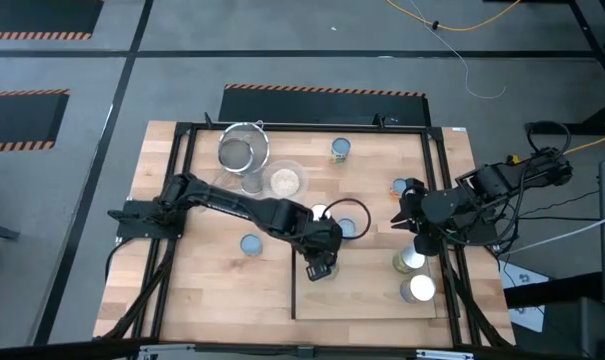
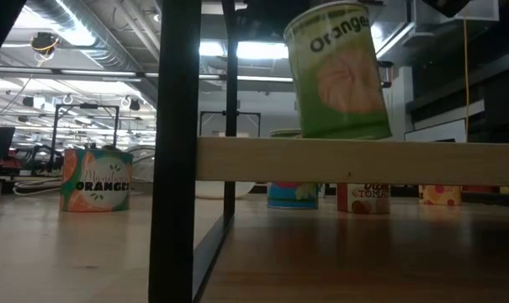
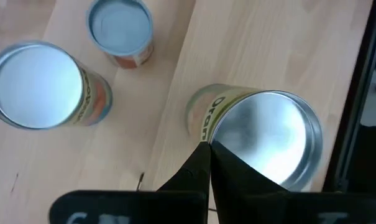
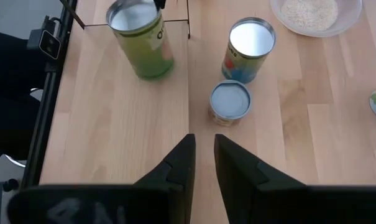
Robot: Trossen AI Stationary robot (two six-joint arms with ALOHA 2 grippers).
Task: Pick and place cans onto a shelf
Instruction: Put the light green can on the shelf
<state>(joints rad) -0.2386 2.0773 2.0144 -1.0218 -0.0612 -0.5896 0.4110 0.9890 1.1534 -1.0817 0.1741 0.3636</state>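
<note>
Your left gripper point(image 3: 209, 149), fingers pressed together, is holding the green orange can point(image 3: 262, 140) by its rim, tilted, just at the shelf point(image 1: 367, 285).

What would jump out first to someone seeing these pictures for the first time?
Probably the two dark arms meeting over the table's near half, the left gripper shut above the light-wood shelf, the right gripper hovering slightly open. In the low view, a green orange-labelled can is held tilted just at the shelf. At the table's far side sit a metal strainer and a glass bowl of grains.
</note>
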